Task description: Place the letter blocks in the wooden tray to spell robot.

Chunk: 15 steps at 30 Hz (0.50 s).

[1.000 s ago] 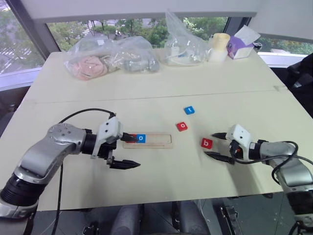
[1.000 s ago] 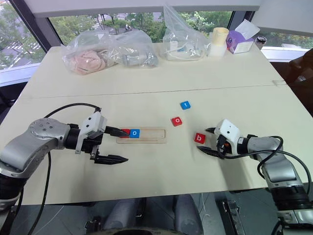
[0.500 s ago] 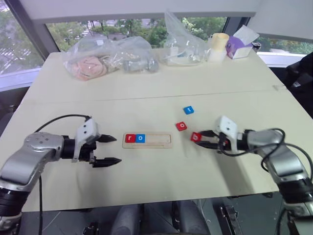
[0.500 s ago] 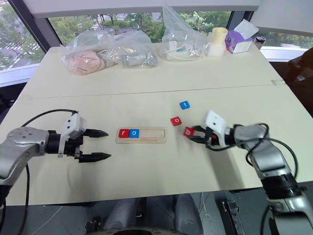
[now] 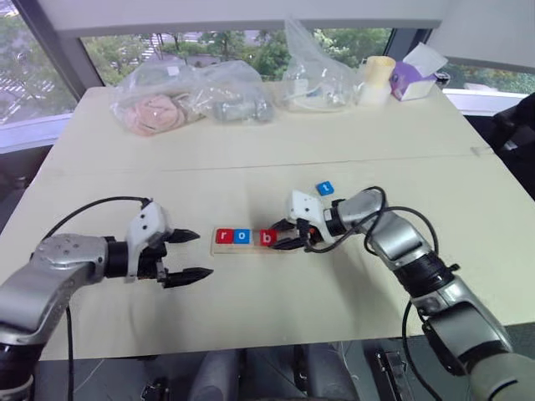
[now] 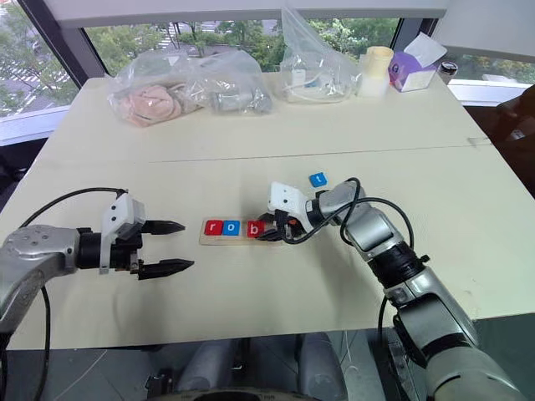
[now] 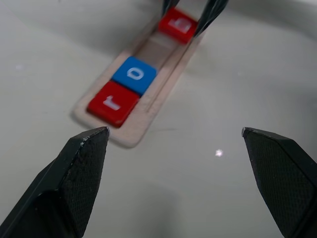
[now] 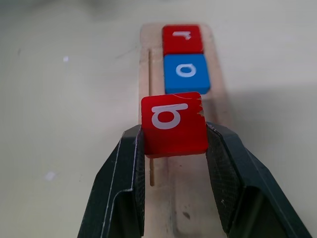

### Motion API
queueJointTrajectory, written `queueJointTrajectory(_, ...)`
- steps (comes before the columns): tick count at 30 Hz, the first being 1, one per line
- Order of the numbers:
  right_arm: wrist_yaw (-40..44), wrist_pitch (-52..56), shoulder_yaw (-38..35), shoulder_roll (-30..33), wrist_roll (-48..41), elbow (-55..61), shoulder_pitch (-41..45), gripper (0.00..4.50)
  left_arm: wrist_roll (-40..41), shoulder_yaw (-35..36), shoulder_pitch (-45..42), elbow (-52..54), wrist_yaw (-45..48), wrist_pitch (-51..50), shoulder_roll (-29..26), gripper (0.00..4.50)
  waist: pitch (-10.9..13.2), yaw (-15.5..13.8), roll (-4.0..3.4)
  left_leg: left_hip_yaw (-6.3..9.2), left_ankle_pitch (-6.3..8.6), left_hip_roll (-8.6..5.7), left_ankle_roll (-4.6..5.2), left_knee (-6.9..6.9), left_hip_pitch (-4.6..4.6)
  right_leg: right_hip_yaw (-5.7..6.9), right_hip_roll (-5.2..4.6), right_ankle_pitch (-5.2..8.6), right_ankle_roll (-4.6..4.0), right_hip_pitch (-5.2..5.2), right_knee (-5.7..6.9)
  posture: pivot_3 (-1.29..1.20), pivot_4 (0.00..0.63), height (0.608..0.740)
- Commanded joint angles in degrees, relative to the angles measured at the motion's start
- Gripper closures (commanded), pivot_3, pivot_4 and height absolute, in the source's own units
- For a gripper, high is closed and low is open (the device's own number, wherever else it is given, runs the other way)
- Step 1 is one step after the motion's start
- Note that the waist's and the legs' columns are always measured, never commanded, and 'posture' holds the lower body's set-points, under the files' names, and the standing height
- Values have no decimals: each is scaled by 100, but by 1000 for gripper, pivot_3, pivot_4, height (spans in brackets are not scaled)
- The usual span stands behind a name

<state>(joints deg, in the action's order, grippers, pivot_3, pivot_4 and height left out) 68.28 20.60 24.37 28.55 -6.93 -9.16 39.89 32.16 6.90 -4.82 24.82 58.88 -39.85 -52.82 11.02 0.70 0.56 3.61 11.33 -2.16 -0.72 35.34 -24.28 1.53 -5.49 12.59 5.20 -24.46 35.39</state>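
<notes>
Count: five letter blocks in total, three red and two blue. The red r block [image 5: 223, 236] and blue o block [image 5: 242, 236] lie side by side in the recess of the wooden tray [image 7: 148, 101], at its left end. The red b block [image 8: 173, 124] is clamped between the fingers of the right gripper [image 5: 288, 234] and hangs over the tray just right of the blue o; whether it touches the recess floor cannot be told. The blue t block [image 5: 324, 189] lies loose on the table [image 5: 251, 150], toward the far edge from the tray's right end. The red o block [image 6: 292, 222] is hidden behind the right gripper.

One tray: a long, narrow strip of pale wood with rounded corners and a shallow recess, lying lengthwise near the middle of the table, closer to the near edge. Each block is a small flat square bearing one white lowercase letter.

Far edge: several clear plastic bags [image 5: 188, 96], a pale roll [image 5: 374, 79] and a purple box [image 5: 414, 79].

The left gripper [image 5: 194, 255] hovers left of the tray with fingers spread wide, empty.

Change: a second ago the b block lay on the table right of the tray between spread right fingers; it is now gripped and carried to the tray. The left gripper has drawn back from the tray's left end.
</notes>
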Motion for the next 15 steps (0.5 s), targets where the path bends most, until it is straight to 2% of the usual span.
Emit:
queueJointTrajectory(1,0,-256,14,-193,156,-284,284,3350,188,304,50,283,-224,-159,12,0,0,9,0,0,-1,0,-2,0,1,0,2,0,-1,0,2,0,150,740)
queueJointTrajectory(15,-81,-594,31,-685,566,-1084,666,3350,282,124,-105,306,-531,-233,143,0,0,12,0,0,-11,0,-18,-1,13,-2,5,-2,-4,2,16,0,150,740)
